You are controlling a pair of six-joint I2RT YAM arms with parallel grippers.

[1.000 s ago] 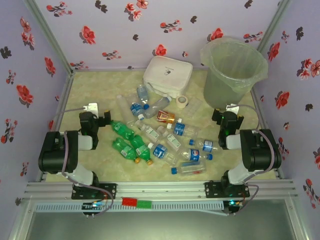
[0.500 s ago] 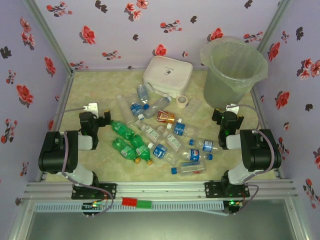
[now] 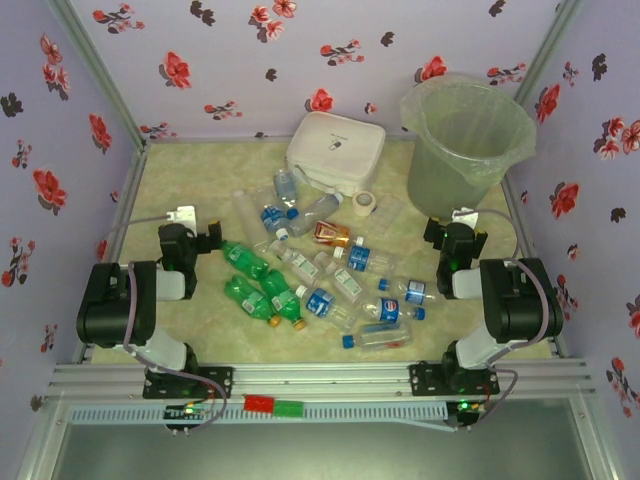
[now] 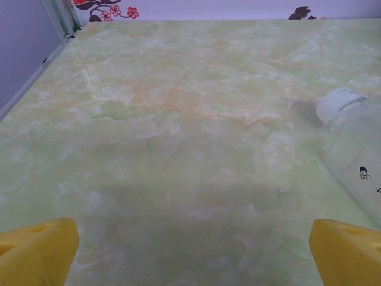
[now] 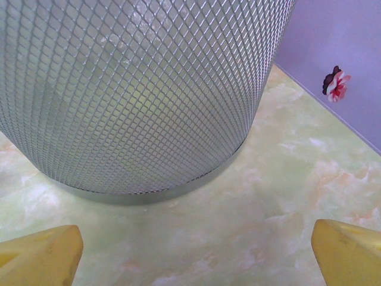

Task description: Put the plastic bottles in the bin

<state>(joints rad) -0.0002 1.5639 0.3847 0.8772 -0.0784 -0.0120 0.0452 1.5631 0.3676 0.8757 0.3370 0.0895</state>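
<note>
Several plastic bottles lie scattered across the middle of the table: green ones with yellow caps, clear ones with blue labels, and one amber bottle. The bin, lined with a clear bag, stands at the back right, and its meshed wall rises close in front of my right gripper. That right gripper is open and empty. My left gripper rests left of the pile, open over bare table, with a clear white-capped bottle just to its right.
A white rounded square box sits at the back centre with a small tape roll in front of it. A white camera sits on the left arm. Flowered walls close in the table on three sides.
</note>
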